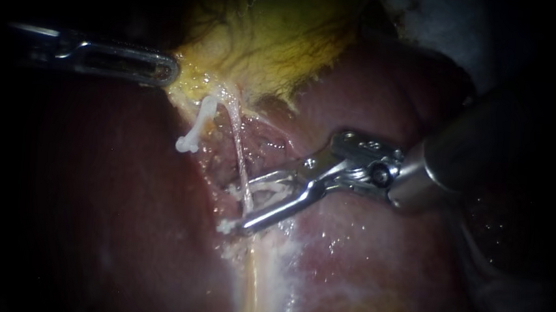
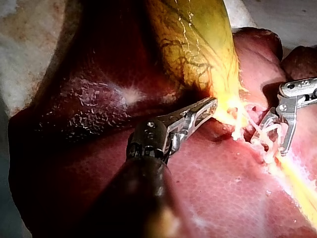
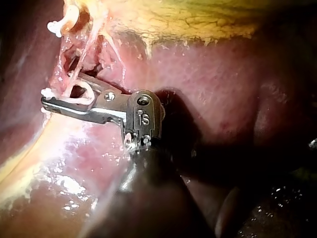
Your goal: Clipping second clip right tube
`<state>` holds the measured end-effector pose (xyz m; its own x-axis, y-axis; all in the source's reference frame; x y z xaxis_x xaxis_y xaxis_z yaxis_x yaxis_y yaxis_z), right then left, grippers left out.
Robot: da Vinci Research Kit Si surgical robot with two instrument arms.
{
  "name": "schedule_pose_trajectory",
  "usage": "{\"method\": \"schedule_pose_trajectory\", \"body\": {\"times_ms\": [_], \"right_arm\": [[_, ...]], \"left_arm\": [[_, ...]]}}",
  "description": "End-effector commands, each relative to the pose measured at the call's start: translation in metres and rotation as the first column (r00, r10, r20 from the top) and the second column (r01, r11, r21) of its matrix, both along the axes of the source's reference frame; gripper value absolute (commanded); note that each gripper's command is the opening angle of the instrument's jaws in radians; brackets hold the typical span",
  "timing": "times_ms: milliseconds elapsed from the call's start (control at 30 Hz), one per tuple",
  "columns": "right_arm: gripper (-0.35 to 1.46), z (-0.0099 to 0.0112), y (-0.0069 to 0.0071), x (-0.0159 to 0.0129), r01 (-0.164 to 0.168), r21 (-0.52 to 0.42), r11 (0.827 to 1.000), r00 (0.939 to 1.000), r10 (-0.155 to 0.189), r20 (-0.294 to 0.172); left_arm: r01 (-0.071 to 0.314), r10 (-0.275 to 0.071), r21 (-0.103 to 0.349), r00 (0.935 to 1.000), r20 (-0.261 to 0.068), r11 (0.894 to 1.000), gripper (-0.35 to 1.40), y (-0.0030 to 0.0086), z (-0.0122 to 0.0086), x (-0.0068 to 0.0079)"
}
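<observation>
The yellow gallbladder (image 1: 266,38) lies above the pink liver (image 1: 376,248). The hand of our left instrument (image 1: 166,70) is closed on the gallbladder's lower edge, both jaws pinching yellow tissue. A separate clip (image 1: 196,129) sits left of the right tube (image 1: 239,153), apart from it.

The right tube is a thin pale strand. Its long axis runs from the gallbladder steeply down toward the liver, leaning slightly right. It passes between the jaws of our right instrument (image 1: 246,206), whose hand stands narrowly parted, carrying a white clip (image 1: 225,225) across the tube. Ragged pale tissue crowds the jaws.

The right wrist view shows the white clip (image 3: 84,89) looped between the jaws of the right instrument (image 3: 59,90). The left wrist view shows the left instrument (image 2: 210,105) meeting the gallbladder, with the right instrument (image 2: 273,144) beyond it.
</observation>
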<state>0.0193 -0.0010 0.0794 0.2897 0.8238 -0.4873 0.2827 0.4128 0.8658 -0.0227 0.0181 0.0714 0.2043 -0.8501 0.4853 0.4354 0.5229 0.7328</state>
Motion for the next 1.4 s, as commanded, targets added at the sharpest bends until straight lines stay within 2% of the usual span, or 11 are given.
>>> {"method": "schedule_pose_trajectory", "body": {"times_ms": [33,367,500,700,1000,1400], "right_arm": [[0.51,0.0002,0.0001,-0.0001,-0.005,0.000,1.000,1.0000,0.005,0.002],[0.51,0.0006,0.0005,-0.0008,0.009,-0.022,1.000,0.9987,-0.007,0.050],[0.52,0.0012,0.0011,-0.0009,-0.006,-0.058,0.998,0.9958,0.011,0.091],[0.53,0.0022,0.0021,-0.0011,-0.035,-0.078,0.996,0.9913,0.044,0.124],[0.53,0.0021,0.0024,-0.0021,-0.031,-0.086,0.996,0.9909,0.042,0.128],[0.53,-0.0002,0.0034,-0.0036,-0.022,-0.100,0.995,0.9938,0.032,0.106]], "left_arm": [[0.000,0.000,0.000,1.0000,0.000,1.000,-0.35,0.0000,0.0000,0.0000],[0.000,0.000,0.000,1.0000,0.000,1.000,-0.35,0.0000,0.0001,0.0000],[0.000,0.000,0.000,1.0000,0.000,1.000,-0.35,0.0000,0.0001,0.0000],[0.002,-0.002,-0.001,1.0000,-0.002,1.000,-0.35,0.0000,0.0001,-0.0001],[0.002,-0.002,-0.001,1.0000,-0.002,1.000,-0.35,0.0000,0.0001,0.0000],[0.002,-0.002,-0.001,1.0000,-0.002,1.000,-0.35,0.0000,0.0000,0.0001]]}}
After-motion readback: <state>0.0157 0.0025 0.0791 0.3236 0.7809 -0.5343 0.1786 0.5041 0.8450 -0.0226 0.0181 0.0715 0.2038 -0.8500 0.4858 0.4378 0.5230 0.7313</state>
